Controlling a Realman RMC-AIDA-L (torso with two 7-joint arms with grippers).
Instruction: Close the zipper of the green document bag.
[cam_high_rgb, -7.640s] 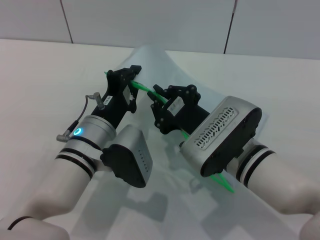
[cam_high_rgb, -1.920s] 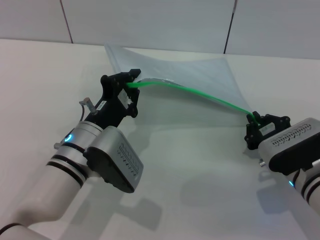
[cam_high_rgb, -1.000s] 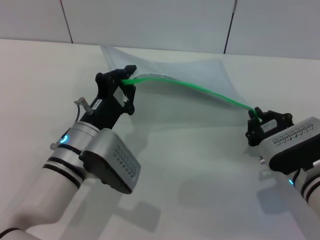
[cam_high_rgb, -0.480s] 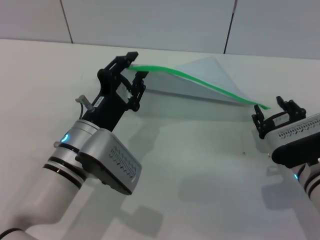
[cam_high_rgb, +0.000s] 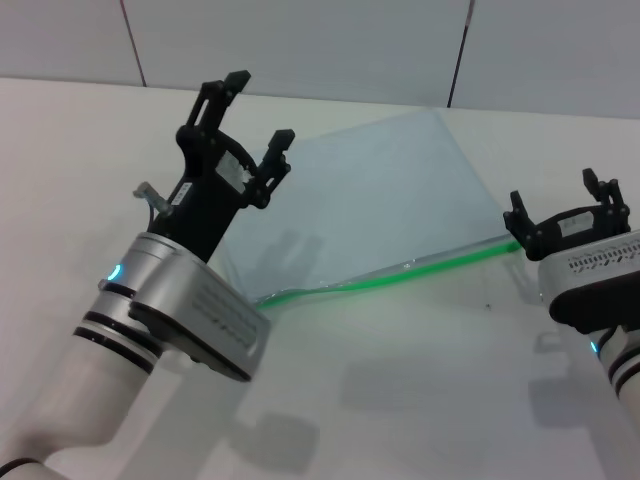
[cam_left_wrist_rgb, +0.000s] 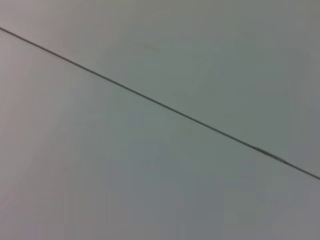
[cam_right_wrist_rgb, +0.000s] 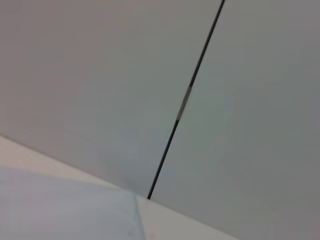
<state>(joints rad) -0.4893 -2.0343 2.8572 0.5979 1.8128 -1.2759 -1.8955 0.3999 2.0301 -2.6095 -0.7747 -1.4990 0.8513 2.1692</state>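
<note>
One green document bag (cam_high_rgb: 370, 200) is lying flat on the white table (cam_high_rgb: 420, 400), sitting between the two arms, with its single bright green zipper (cam_high_rgb: 385, 280) running along the long edge nearest the robot, slightly bowed near the left end. The left gripper (cam_high_rgb: 248, 118) is hovering raised over the bag's left corner, its fingers spread wide and gripping nothing, well clear of the zipper's left end. The right gripper (cam_high_rgb: 568, 208) is hanging just beside the zipper's right end, apart from it, its fingers likewise parted and empty. The slider is too small to pick out. A pale panelled wall (cam_high_rgb: 300, 45) with thin dark seams is standing behind the table; the left wrist view is showing only wall (cam_left_wrist_rgb: 160, 150) with one seam, and the right wrist view is showing wall, one seam, and a corner of the bag (cam_right_wrist_rgb: 65, 210) on the table.
</note>
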